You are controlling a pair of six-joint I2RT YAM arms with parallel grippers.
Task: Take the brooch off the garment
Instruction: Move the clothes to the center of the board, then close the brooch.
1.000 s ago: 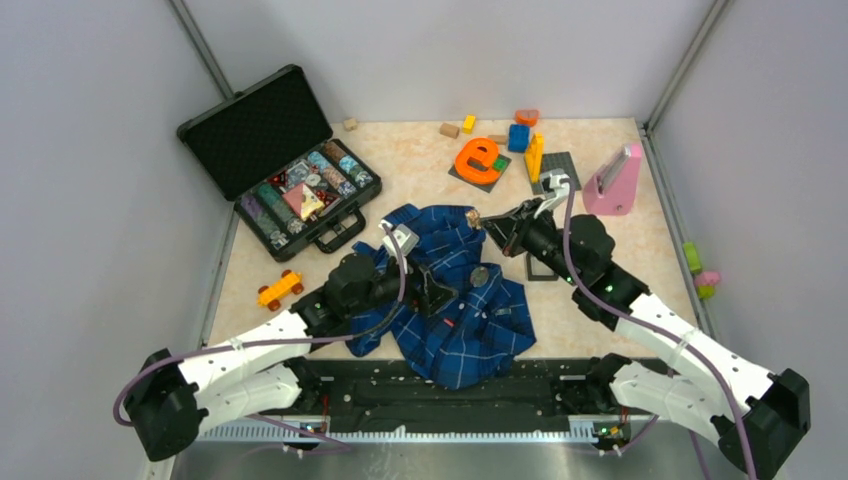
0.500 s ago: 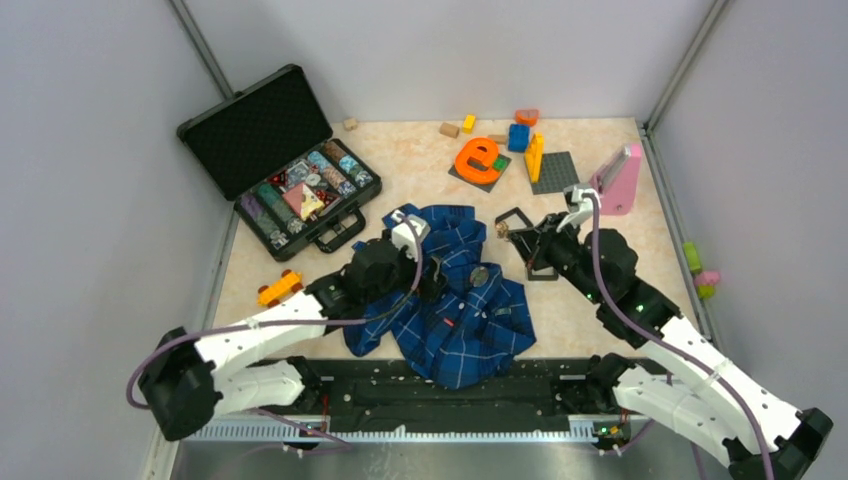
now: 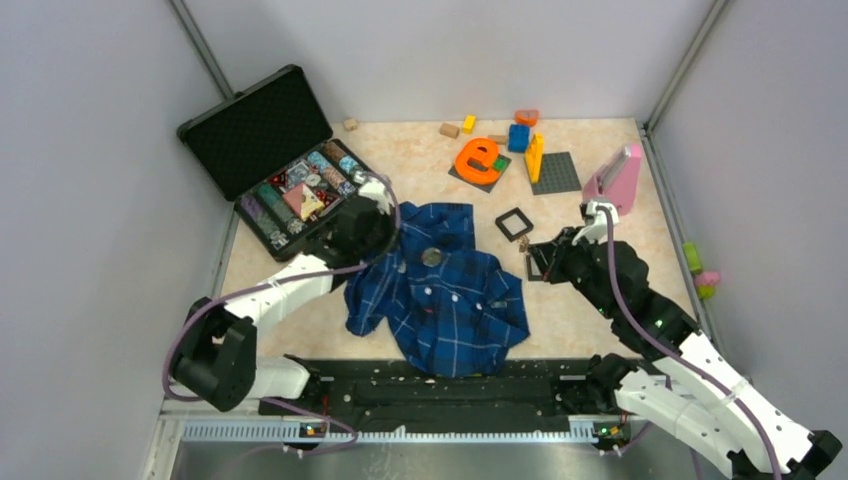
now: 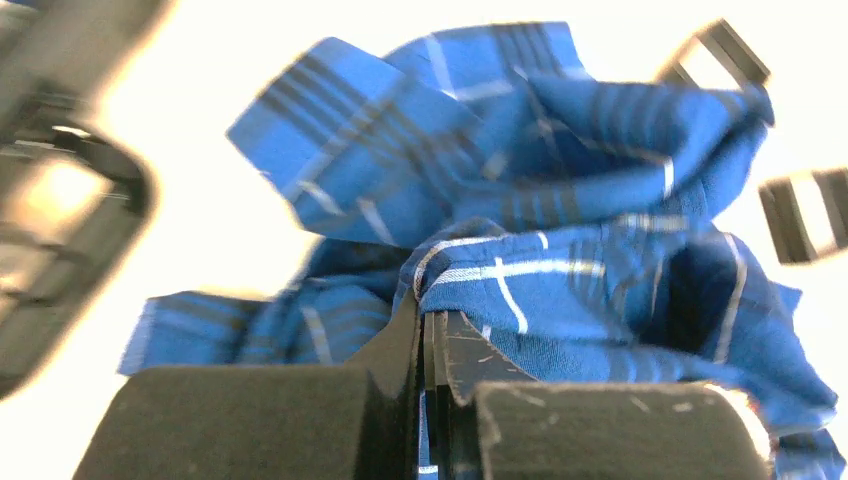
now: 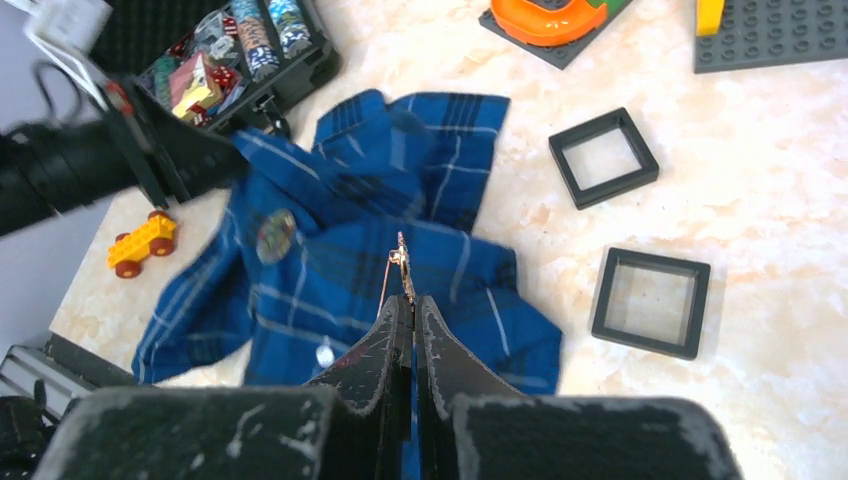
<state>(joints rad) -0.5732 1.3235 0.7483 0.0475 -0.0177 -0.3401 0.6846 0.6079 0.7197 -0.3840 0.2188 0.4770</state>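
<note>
The garment (image 3: 450,300), a blue plaid shirt, lies crumpled mid-table. The brooch (image 3: 432,257), a small round silvery disc, sits on its upper part; it also shows blurred as the brooch (image 5: 274,233) in the right wrist view. My left gripper (image 3: 392,238) is shut at the shirt's far left edge. Its wrist view shows the left gripper (image 4: 428,315) pinching a fold of the garment (image 4: 560,270). My right gripper (image 3: 527,246) is off the shirt's right side. This right gripper (image 5: 412,300) is shut on a thin gold pin (image 5: 402,262) that sticks up from its tips.
Two hollow black square frames (image 3: 514,223) (image 5: 651,302) lie right of the shirt. An open black case (image 3: 300,195) of coloured pieces stands at the back left. An orange letter (image 3: 479,158), a grey baseplate (image 3: 555,172), blocks and a pink piece (image 3: 613,180) are at the back. A yellow toy car (image 5: 140,243) lies left.
My left gripper shut on the shirt and pulled it left and back, carrying the disc along. The right gripper drew back to the right with the pin, off the shirt.
</note>
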